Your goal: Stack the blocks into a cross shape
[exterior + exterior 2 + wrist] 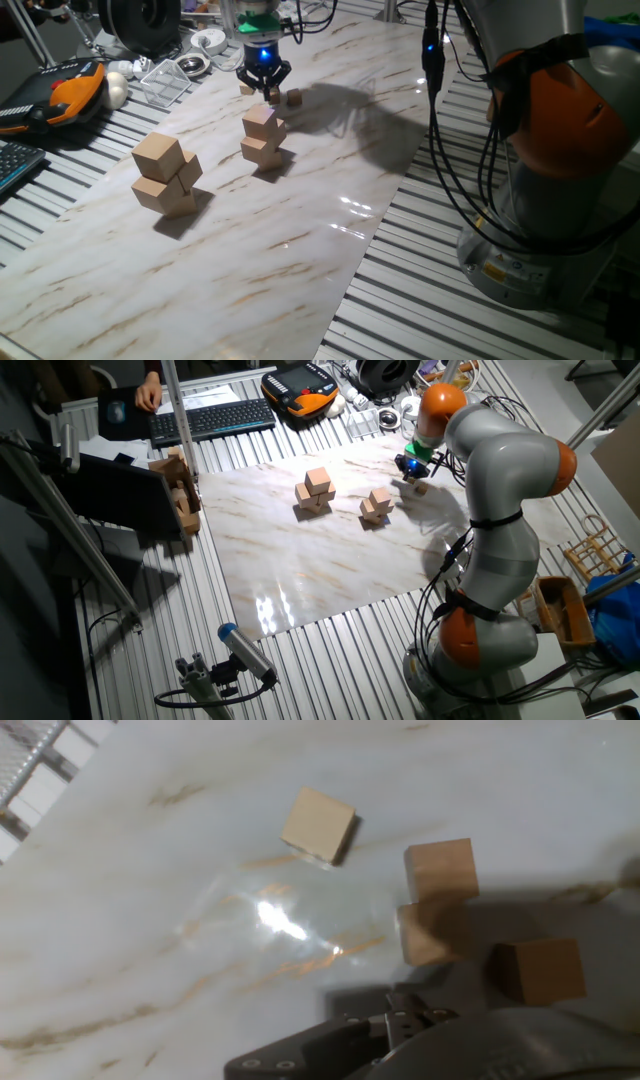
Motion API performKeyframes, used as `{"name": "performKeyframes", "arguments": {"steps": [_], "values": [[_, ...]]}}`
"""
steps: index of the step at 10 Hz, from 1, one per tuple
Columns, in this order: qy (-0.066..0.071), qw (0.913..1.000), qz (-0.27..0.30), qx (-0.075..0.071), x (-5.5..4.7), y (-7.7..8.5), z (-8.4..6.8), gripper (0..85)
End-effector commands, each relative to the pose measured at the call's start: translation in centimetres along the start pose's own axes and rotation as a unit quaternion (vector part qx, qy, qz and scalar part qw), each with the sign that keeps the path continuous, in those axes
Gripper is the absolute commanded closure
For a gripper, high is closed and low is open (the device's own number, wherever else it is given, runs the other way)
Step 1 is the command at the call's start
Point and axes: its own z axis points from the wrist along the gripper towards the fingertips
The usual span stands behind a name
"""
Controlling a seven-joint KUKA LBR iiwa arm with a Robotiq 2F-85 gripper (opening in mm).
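Several tiny light-tan cubes lie on the marble board [300, 230] at its far end. In the hand view one cube [318, 824] lies apart. Two cubes [441, 870] [432, 932] touch each other, and another cube [540, 970] lies to their right. In one fixed view my gripper [266, 85] hangs just above them with its fingers shut and nothing between them. One tiny cube [247, 89] is to its left, one [293, 97] to its right. In the other fixed view the gripper [411, 466] is over a tiny cube [421, 487]. A dark finger [340, 1045] fills the bottom of the hand view.
A stack of medium tan cubes [263, 135] stands close in front of the gripper. A stack of large tan cubes [165, 175] stands further left. A clear plastic box [165, 80] and an orange pendant [75, 90] lie beyond the board's edge. The robot base [560, 150] is at the right.
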Motion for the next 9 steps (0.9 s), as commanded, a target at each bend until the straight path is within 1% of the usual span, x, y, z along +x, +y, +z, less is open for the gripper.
{"name": "performKeyframes", "arguments": {"steps": [1, 3, 4, 9], "values": [[0.003, 0.9999, -0.01, 0.003, -0.2, 0.2, 0.0, 85.0], [0.006, 0.9997, -0.023, 0.003, -1.1, 0.3, 0.5, 85.0], [0.005, 0.9997, -0.026, 0.002, -1.4, 0.3, 0.7, 85.0], [-0.006, 0.9993, -0.037, 0.004, -1.7, 0.3, 1.3, 85.0]]}}
